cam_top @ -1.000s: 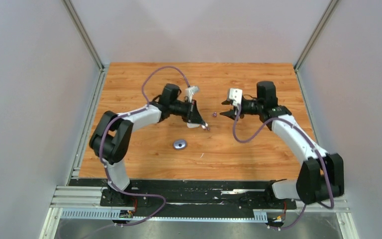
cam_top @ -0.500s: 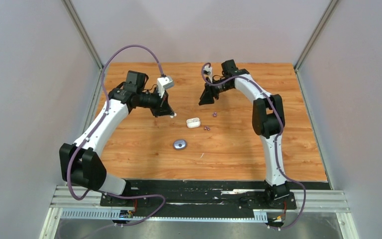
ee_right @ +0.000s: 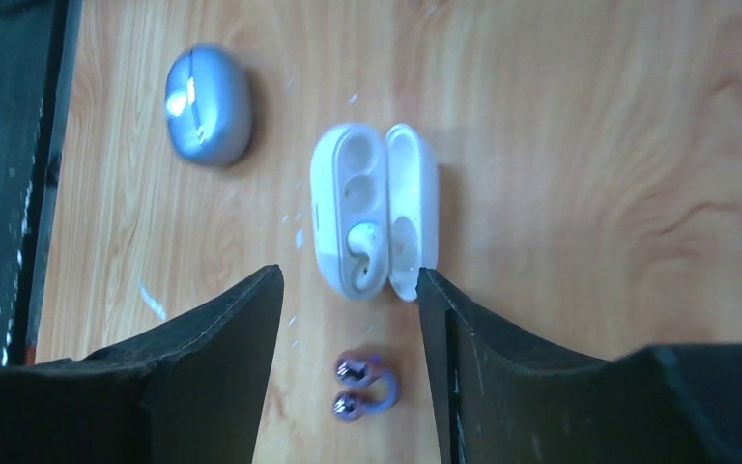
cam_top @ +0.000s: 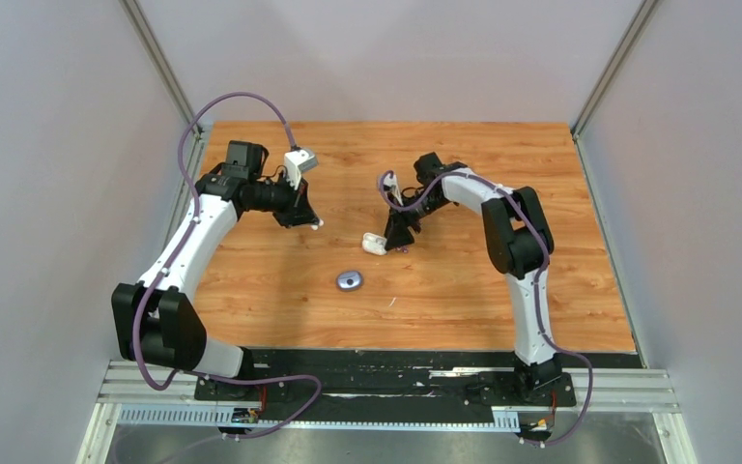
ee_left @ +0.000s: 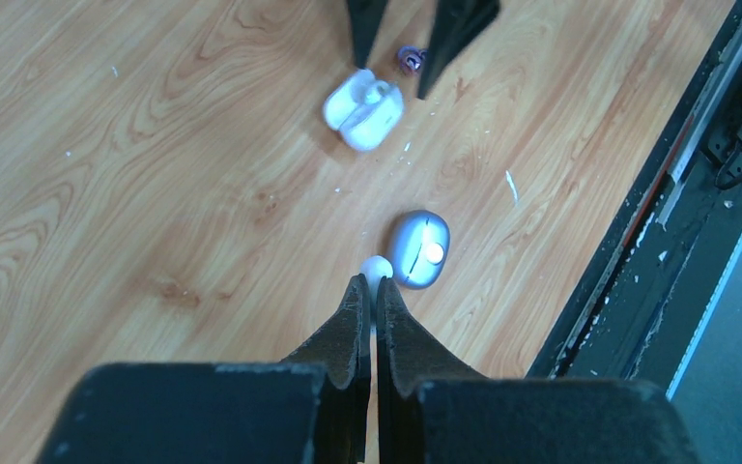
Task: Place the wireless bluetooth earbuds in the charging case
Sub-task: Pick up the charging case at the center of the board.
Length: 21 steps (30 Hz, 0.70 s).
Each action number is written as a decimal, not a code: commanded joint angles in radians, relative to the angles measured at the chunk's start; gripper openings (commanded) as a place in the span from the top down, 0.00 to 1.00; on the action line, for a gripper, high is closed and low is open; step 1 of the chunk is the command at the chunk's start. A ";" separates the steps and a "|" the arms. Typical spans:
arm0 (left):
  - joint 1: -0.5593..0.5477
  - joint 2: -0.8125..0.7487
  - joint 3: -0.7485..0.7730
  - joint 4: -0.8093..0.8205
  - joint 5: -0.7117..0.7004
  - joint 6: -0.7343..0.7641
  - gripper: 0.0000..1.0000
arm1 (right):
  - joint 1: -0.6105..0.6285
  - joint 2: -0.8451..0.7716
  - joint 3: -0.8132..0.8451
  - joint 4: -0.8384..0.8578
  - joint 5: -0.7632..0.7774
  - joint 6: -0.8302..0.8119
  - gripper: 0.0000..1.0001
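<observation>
My left gripper [ee_left: 370, 282] is shut on a small white earbud [ee_left: 377, 268], held above the wood at the left [cam_top: 311, 220]. The white charging case [ee_right: 372, 208] lies open on the table [cam_top: 374, 244] with one white earbud [ee_right: 367, 242] seated in it. My right gripper [ee_right: 348, 290] stands open just beside the case [cam_top: 398, 237], its fingers either side of a purple earbud [ee_right: 365, 387] that lies on the wood. That purple earbud [ee_left: 409, 60] also shows in the left wrist view between the right fingers.
A closed grey-blue pebble-shaped case [cam_top: 350, 280] lies nearer the front [ee_right: 208, 104], just above and to the right of my left fingertips in the left wrist view [ee_left: 419, 248]. The black base rail [cam_top: 386, 372] runs along the table's near edge. Grey walls enclose the wooden table [cam_top: 502, 290].
My right gripper has come down from the back to the white case and opened wider over the purple earbud. My left gripper has drawn back to the left, still shut.
</observation>
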 commanded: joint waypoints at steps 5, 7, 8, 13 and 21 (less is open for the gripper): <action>0.015 -0.021 0.005 -0.009 -0.007 -0.009 1.00 | 0.007 -0.240 -0.255 0.180 0.081 -0.323 0.41; 0.015 -0.017 0.006 -0.008 -0.008 -0.011 1.00 | 0.009 -0.252 -0.276 0.202 0.093 -0.335 0.39; 0.015 -0.016 0.005 -0.006 -0.008 -0.014 1.00 | 0.009 -0.256 -0.285 0.219 0.097 -0.329 0.39; 0.015 -0.013 0.006 -0.005 -0.008 -0.019 1.00 | -0.003 -0.217 -0.212 0.284 0.071 -0.073 0.45; 0.018 -0.005 0.002 -0.010 -0.005 -0.020 1.00 | 0.000 -0.098 -0.048 0.196 -0.011 0.265 0.58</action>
